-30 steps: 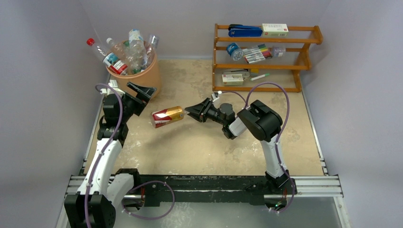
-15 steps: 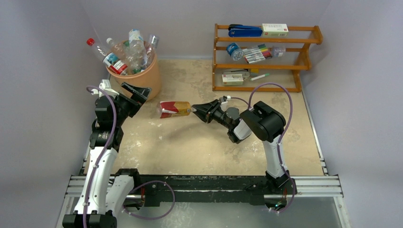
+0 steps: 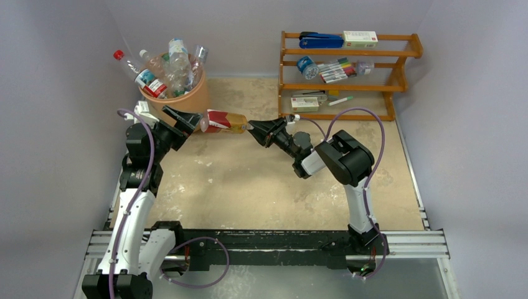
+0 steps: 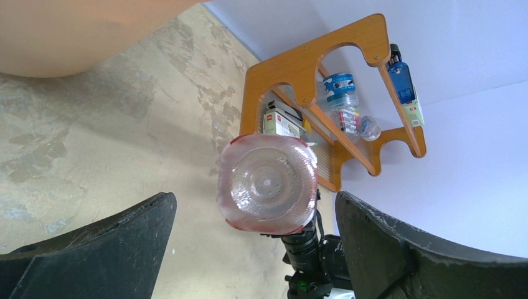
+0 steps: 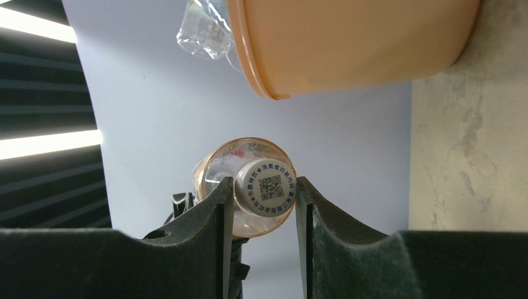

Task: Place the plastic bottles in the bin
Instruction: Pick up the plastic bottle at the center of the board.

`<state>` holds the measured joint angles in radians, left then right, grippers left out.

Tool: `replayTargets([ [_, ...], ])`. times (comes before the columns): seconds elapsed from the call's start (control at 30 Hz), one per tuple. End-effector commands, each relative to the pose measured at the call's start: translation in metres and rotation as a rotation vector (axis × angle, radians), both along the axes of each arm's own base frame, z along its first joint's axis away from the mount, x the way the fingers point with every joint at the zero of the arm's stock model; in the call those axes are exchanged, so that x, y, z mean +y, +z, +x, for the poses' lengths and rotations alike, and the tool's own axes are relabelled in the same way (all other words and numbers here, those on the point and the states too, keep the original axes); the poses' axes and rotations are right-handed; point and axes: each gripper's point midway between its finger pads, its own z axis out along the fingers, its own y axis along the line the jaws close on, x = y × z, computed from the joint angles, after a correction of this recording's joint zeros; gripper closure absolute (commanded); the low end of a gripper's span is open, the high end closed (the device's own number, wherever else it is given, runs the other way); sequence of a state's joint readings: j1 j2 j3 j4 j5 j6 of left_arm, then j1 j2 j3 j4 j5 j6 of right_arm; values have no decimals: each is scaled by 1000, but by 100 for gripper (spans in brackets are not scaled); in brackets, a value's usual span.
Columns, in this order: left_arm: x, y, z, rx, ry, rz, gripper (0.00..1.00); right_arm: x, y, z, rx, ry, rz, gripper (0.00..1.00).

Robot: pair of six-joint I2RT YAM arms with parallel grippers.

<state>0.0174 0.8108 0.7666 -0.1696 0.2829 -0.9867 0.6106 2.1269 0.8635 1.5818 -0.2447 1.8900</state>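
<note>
My right hand grips the red-and-gold bottle by its cap, level beside the bin near the surface's far-left corner. My left wrist view shows my left hand spread wide, with the bottle's base between its fingers, not touching them.

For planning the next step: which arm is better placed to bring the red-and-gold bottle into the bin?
Probably left: the left gripper, open, faces the bottle base right beside the bin. The right gripper pinches only the cap, its arm far outstretched.
</note>
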Motion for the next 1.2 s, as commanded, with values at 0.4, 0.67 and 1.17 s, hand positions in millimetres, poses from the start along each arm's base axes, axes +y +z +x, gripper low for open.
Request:
replayTargets([
  [0.4, -8, 40, 9, -220, -38, -34, 0, 22, 79, -18, -187, 43, 211, 74],
  [0.67, -6, 31, 9, -211, -32, -14, 0, 35, 78, -18, -167, 56, 221, 74],
  [1.17, -4, 26, 8, -197, -15, -10, 0, 55, 70, -5, -123, 58, 195, 75],
])
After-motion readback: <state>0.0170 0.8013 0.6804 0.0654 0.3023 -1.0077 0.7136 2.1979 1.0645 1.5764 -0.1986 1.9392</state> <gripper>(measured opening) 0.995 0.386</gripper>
